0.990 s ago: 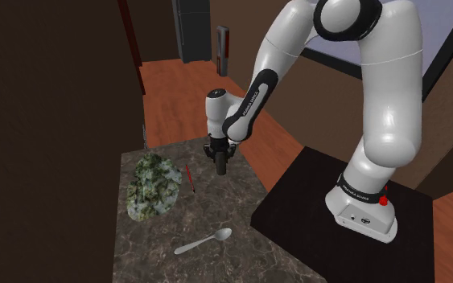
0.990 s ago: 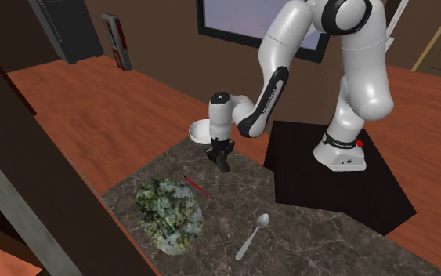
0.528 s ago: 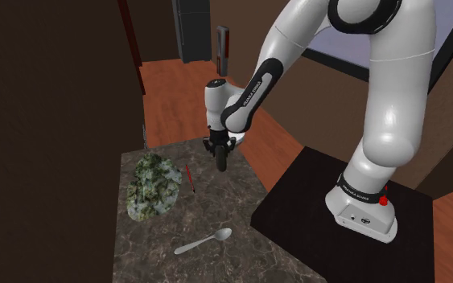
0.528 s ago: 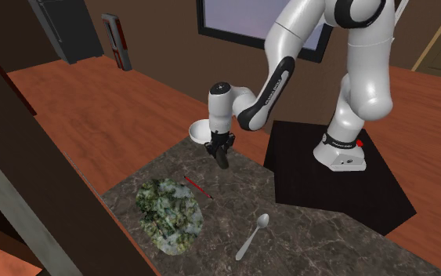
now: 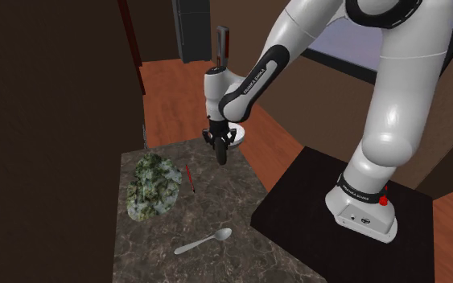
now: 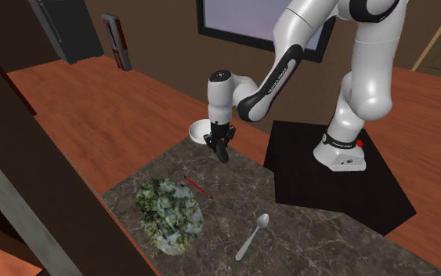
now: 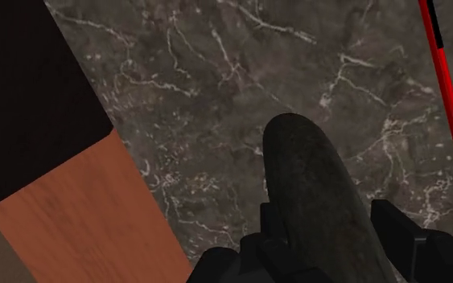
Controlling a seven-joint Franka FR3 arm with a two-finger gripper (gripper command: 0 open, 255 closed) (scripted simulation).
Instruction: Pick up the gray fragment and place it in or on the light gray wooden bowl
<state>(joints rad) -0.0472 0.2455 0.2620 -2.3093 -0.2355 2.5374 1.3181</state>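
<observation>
While jaws clasp the fragment (image 7: 313, 201), bowl (image 6: 198, 131) and pencil (image 5: 189, 178) lie near.

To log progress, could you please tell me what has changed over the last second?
The black tool, shut on the dark gray oblong fragment, rose slightly above the marble tabletop, nearer the white bowl. Nothing was released. The bowl, red pencil, silver spoon and mottled green slab stayed put.

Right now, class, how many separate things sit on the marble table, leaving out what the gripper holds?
4: a mottled green lump, a red pencil beside it, a spoon nearer the stand, and a white bowl at the far corner. More could be hidden.
</observation>
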